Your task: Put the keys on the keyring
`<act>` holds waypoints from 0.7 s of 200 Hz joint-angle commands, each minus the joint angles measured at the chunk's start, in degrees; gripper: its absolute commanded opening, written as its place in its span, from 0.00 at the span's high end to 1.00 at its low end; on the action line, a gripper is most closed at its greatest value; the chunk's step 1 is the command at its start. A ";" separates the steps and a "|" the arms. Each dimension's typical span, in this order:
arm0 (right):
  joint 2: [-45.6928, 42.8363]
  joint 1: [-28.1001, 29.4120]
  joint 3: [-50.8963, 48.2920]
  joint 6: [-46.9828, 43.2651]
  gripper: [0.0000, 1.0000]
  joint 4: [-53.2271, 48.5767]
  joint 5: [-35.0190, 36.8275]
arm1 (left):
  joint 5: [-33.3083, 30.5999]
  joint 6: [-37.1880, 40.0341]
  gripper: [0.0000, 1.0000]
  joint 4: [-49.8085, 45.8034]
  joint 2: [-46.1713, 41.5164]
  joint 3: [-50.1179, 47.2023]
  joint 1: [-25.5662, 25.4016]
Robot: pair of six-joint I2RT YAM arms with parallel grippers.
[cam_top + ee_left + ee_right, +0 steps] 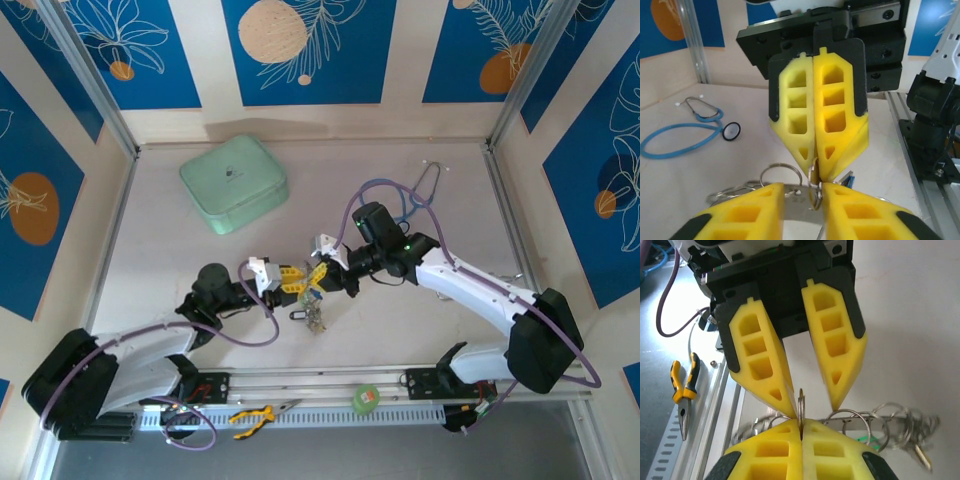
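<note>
My two grippers meet nose to nose over the middle of the table. The right gripper is shut on a small split ring standing on edge. In the left wrist view that ring hangs from the right gripper. My left gripper stands open; its fingers flank the flat silvery keyring. Several wire rings hang along the keyring. The keys dangle below the grippers, with a blue tag and a green tag showing.
A mint-green case lies at the back left. A blue stethoscope lies behind the right arm. Yellow-handled pliers and a green tape roll rest on the front rail.
</note>
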 commanded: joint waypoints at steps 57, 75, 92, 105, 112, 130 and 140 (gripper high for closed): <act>2.39 5.38 12.35 -10.59 1.00 -17.87 15.08 | -0.66 11.96 0.76 -28.51 -6.66 9.63 -0.13; 3.16 6.27 13.93 -10.78 1.00 -18.18 15.18 | 0.13 11.97 0.77 -28.16 -5.76 10.08 -0.13; 4.15 7.46 15.30 -11.02 1.00 -18.43 15.28 | 0.88 11.85 0.79 -27.84 -4.82 10.59 -0.13; 4.78 8.31 16.03 -10.97 1.00 -18.30 15.20 | 1.25 11.77 0.82 -27.82 -4.21 10.92 -0.11; 5.08 8.76 16.31 -11.02 1.00 -18.23 15.26 | 1.34 11.86 0.85 -27.76 -4.17 11.08 -0.11; 5.91 9.62 16.85 -11.31 1.00 -18.58 15.99 | 1.72 11.80 0.93 -26.87 -4.05 10.88 -0.12; 5.87 9.63 16.88 -11.25 1.00 -18.89 16.53 | 1.99 11.72 1.00 -26.38 -3.97 10.79 -0.13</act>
